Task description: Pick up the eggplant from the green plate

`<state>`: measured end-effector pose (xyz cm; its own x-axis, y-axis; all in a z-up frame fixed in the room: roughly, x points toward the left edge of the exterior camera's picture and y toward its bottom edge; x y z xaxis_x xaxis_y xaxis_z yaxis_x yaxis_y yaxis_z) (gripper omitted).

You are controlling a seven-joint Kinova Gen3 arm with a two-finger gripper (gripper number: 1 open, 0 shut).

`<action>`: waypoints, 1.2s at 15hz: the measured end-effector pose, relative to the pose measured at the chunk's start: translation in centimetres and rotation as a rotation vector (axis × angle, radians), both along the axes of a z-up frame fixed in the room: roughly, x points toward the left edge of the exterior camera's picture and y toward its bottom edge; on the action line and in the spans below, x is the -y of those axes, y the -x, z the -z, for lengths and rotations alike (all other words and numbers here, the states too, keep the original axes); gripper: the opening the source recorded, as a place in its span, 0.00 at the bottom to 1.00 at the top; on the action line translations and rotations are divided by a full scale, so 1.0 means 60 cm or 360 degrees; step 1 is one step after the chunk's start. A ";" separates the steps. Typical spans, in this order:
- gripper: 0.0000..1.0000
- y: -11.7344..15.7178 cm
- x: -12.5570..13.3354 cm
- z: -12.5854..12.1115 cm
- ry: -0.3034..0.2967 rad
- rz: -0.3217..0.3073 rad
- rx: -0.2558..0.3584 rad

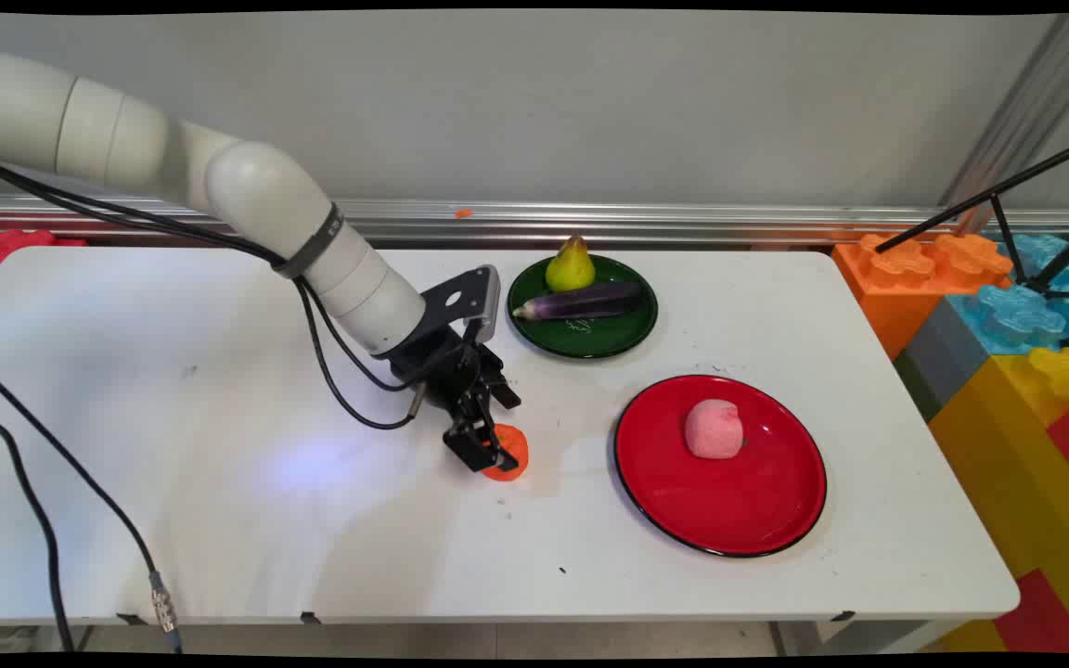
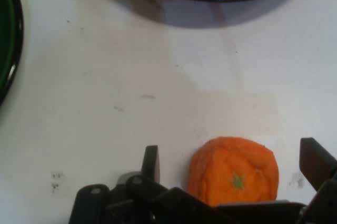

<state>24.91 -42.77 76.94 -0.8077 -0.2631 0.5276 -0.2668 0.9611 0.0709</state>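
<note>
Jaws are spread around the orange (image 2: 233, 171), which sits on the bench (image 2: 105, 76) between them, untouched on both sides; it is judged that a slip could be caused if only its rounded edge were caught

Gripper (image 1: 488, 448) at table (image 1: 173, 371) centre straddles orange (image 1: 508, 452); 2 plates lie right: near plate (image 1: 757, 515) bearing peach (image 1: 714, 429), far plate (image 1: 590, 339) bearing pear (image 1: 571, 266) behind eggplant (image 1: 581, 302).
</note>
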 end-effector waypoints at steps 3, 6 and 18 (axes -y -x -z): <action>1.00 0.000 0.009 -0.016 0.0010 -0.0030 -0.0008; 1.00 0.000 0.022 -0.036 0.0018 -0.0072 -0.0015; 1.00 -0.046 0.117 -0.116 0.0123 -0.0328 -0.0039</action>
<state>27.67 -49.79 83.88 -0.7278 -0.3794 0.5713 -0.4572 0.8893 0.0081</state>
